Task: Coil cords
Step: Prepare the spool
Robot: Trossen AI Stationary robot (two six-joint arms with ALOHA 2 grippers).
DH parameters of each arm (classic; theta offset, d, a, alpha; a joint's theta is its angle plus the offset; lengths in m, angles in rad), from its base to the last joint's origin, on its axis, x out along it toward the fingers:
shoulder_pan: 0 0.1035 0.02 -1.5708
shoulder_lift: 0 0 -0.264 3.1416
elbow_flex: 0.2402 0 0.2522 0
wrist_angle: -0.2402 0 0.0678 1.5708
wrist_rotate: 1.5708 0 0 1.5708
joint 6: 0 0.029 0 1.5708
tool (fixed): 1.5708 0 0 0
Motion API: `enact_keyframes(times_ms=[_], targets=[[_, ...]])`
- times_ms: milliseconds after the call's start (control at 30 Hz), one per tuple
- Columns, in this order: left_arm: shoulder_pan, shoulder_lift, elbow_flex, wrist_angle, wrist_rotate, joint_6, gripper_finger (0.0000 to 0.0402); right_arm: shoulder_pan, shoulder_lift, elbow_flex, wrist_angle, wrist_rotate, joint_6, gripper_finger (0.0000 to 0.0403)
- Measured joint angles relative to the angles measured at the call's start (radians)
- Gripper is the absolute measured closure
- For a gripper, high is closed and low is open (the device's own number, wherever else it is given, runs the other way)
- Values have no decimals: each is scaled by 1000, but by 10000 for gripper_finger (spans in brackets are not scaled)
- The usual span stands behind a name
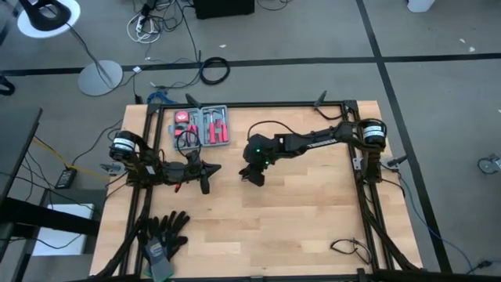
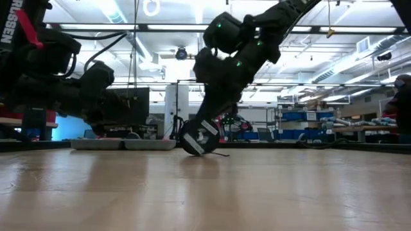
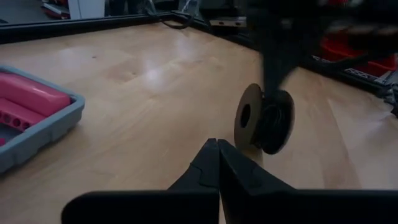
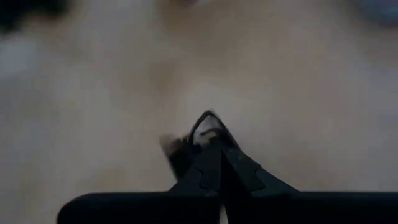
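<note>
Low view: a spool of cord (image 2: pixel 198 140), light and stiff, is pinched by the right gripper (image 2: pixel 200 142) over the table (image 2: pixel 205 192) at mid-table; best held across the spool. Left gripper (image 3: pixel 217 149) is pressed together, empty.

Bare table (image 1: pixel 297 227) lies open ahead; tool tray (image 1: pixel 202 127) behind and gloves (image 1: pixel 163 233) near the front-left corner obstruct.

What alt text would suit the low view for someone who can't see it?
A dark right gripper holds a black spool over the pale wooden table, a thin black wire trailing beside it. The dark left arm hangs left, grey tray behind.
</note>
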Motion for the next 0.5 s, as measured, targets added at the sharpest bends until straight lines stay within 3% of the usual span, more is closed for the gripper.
enact_keyframes(times_ms=[67,133,267,500], targets=[[0,0,2,-1,0,0,401,-3,20,8,28,148,16,403],[0,0,-1,-1,0,-1,401,-1,21,3,15,223,7,403],[0,0,1,-4,0,-1,401,2,4,5,49,194,-19,403],[0,0,-4,-5,1,-1,401,1,-67,5,-42,182,-18,403]])
